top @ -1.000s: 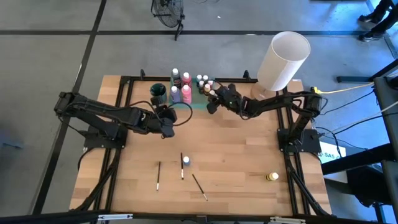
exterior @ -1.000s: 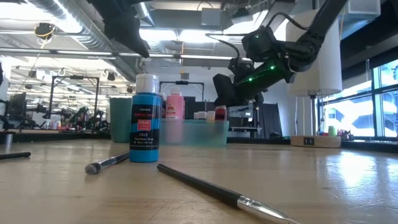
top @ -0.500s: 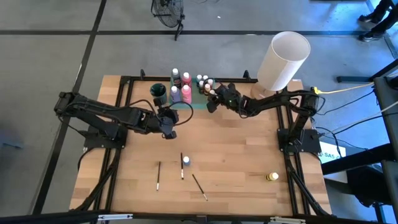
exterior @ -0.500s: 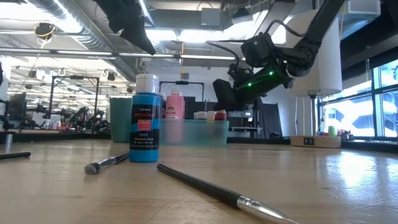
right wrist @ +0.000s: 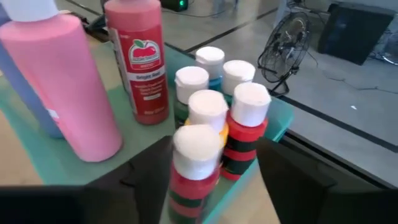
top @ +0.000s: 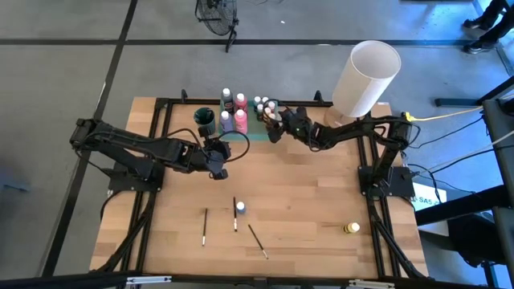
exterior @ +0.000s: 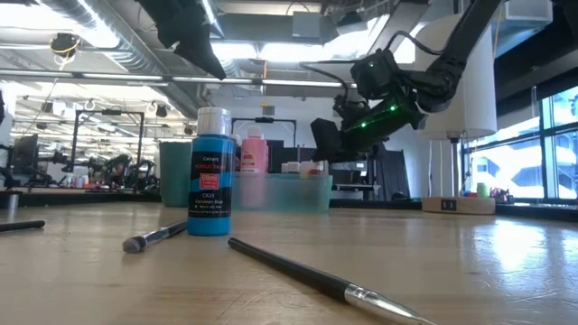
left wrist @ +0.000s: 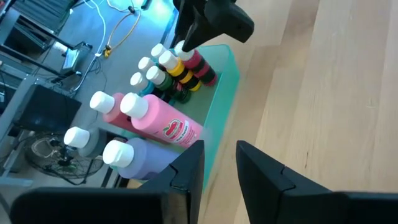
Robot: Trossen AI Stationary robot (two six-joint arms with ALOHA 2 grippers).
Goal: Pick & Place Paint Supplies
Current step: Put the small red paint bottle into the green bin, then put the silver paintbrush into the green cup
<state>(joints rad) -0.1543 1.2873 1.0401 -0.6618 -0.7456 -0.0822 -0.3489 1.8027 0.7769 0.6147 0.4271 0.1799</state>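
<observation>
- left hand (top: 218, 163): hasn't moved, hovers mid-counter, fingers a narrow gap apart, holding nothing
- right hand (top: 271, 122): fingers now spread either side of red bottle (right wrist: 195, 167), which stands in green tray (top: 250, 135); it was carried in before

A white cylindrical lamp (top: 366, 78) — beside the green tray (left wrist: 219, 99).

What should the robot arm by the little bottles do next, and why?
Probably lift the right gripper straight up and away. Its jaws stand spread on either side of a red bottle that stands upright in the green tray with the other small bottles, so that one looks placed. A blue bottle and a yellow one still wait on the table.
</observation>
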